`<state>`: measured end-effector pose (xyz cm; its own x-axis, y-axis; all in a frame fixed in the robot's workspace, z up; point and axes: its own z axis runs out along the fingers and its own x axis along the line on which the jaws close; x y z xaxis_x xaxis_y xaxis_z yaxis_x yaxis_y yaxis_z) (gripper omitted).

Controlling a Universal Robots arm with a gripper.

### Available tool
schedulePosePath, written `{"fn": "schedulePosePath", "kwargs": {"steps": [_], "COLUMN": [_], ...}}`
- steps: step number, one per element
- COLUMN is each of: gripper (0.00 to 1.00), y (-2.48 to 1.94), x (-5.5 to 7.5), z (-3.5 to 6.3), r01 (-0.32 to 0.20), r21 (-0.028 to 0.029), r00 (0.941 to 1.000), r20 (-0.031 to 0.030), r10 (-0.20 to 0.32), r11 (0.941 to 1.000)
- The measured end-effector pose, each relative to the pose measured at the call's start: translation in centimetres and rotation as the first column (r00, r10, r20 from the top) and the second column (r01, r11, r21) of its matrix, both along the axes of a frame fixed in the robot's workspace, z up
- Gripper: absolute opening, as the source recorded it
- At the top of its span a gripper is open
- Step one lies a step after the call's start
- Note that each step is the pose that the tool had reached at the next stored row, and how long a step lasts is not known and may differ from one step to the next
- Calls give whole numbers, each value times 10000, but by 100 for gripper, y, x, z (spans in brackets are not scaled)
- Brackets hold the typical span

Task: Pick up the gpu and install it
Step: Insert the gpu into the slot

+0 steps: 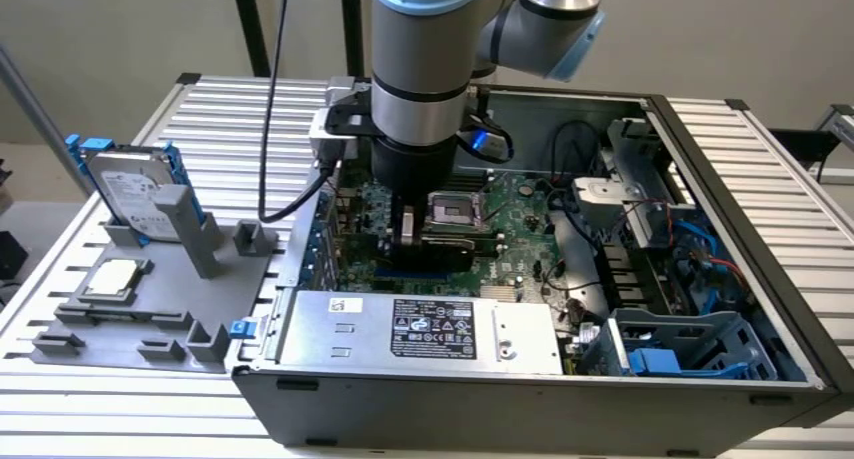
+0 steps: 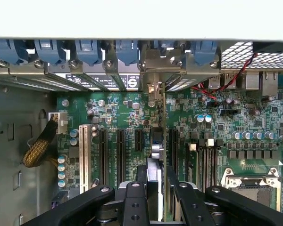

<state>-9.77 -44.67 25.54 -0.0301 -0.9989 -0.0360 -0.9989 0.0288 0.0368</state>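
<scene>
My gripper (image 1: 416, 237) is down inside the open computer case (image 1: 747, 229), over the green motherboard (image 1: 514, 209). It is shut on the gpu (image 2: 156, 147), a thin card seen edge-on between the black fingers (image 2: 140, 181). The card stands upright over the expansion slots (image 2: 119, 146), and its silver bracket end (image 2: 153, 87) reaches the case's rear slot openings. In the exterior view the gpu (image 1: 451, 251) is a dark strip just below the fingers. I cannot tell whether its edge connector sits in a slot.
A silver power supply (image 1: 414, 329) fills the case's near side, with a blue drive cage (image 1: 694, 349) at the exterior view's right. The CPU socket (image 2: 252, 183) lies beside the slots. Outside, a grey fixture (image 1: 147, 319) holds a hard drive (image 1: 134, 189) and a CPU chip (image 1: 114, 277).
</scene>
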Motion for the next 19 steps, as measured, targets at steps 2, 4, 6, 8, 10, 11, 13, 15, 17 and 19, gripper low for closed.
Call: {"fn": "schedulePosePath", "kwargs": {"steps": [2, 4, 6, 8, 10, 11, 13, 15, 17, 19], "gripper": [27, 27, 27, 27, 27, 27, 27, 27, 27, 27], "y": [0, 0, 0, 0, -1, -2, -3, -5, -7, -8], "x": [-3, -10, -15, -17, -18, -18, -18, -18, -18, -18], "z": [1, 2, 0, -3, -8, -10, -17, -25, -34, -42], "r01": [1, 1, 0, 1, 2, 2, 3, 2, 2, 2], "r21": [-1, -3, -3, -8, -14, -17, -24, -28, -29, -31], "r00": [10000, 10000, 10000, 10000, 10000, 10000, 10000, 10000, 10000, 10000], "r20": [0, -1, -2, -5, -8, -9, -10, -12, -13, -15], "r10": [-1, -1, 0, -1, -2, -2, -3, -2, -2, -2], "r11": [10000, 10000, 10000, 10000, 10000, 10000, 10000, 10000, 10000, 10000]}}
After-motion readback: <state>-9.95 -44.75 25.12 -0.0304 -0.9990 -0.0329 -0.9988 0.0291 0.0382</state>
